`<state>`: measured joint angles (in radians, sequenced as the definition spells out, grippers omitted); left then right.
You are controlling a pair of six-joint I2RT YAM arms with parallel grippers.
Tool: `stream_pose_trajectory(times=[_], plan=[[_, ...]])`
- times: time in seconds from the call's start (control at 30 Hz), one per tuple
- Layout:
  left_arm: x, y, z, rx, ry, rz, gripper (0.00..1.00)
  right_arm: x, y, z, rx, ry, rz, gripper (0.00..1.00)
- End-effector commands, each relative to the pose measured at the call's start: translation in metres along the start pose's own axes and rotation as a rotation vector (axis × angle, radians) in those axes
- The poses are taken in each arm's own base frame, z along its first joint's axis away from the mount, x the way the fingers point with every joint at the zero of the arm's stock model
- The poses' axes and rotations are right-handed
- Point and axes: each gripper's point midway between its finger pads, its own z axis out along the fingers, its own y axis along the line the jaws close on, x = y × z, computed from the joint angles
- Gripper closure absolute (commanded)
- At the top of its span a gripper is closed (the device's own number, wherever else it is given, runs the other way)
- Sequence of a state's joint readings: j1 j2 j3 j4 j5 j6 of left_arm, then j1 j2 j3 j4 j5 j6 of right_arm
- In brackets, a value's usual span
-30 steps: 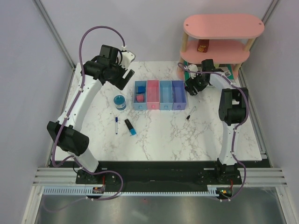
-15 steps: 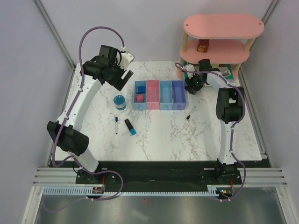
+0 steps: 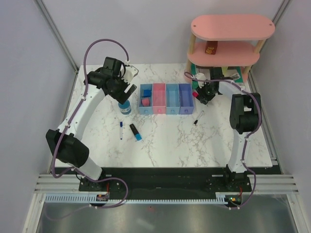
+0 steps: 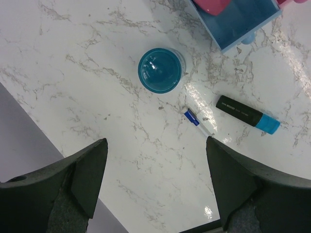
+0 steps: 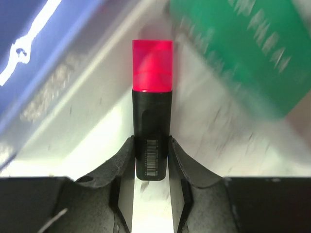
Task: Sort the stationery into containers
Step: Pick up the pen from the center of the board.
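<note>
My right gripper is shut on a black highlighter with a pink end, just right of the purple-blue bin; it shows in the top view. My left gripper is open and empty, above the table just behind the round blue jar. In the left wrist view the open gripper looks down on the jar, a thin pen and a blue-ended highlighter. A pink eraser and a blue eraser lie in the leftmost light blue bin. A second pen lies near the right arm.
The pink bin and the second light blue bin stand in the row. A green-edged book lies right behind my right gripper, under the pink oval shelf, which carries a small red box.
My left gripper has come nearer and lower, towards the jar. My right gripper has shifted slightly nearer, beside the purple-blue bin.
</note>
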<state>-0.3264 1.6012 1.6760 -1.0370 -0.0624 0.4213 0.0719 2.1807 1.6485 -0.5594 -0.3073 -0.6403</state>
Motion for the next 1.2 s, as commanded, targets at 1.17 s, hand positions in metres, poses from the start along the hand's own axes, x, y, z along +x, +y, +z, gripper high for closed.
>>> stream_pose_trajectory(times=[1.17], plan=[[0.039, -0.121, 0.046, 0.384, -0.460, 1.547, 0.01, -0.089, 0.086, -0.176, -0.067, -0.226, 0.277, 0.92]])
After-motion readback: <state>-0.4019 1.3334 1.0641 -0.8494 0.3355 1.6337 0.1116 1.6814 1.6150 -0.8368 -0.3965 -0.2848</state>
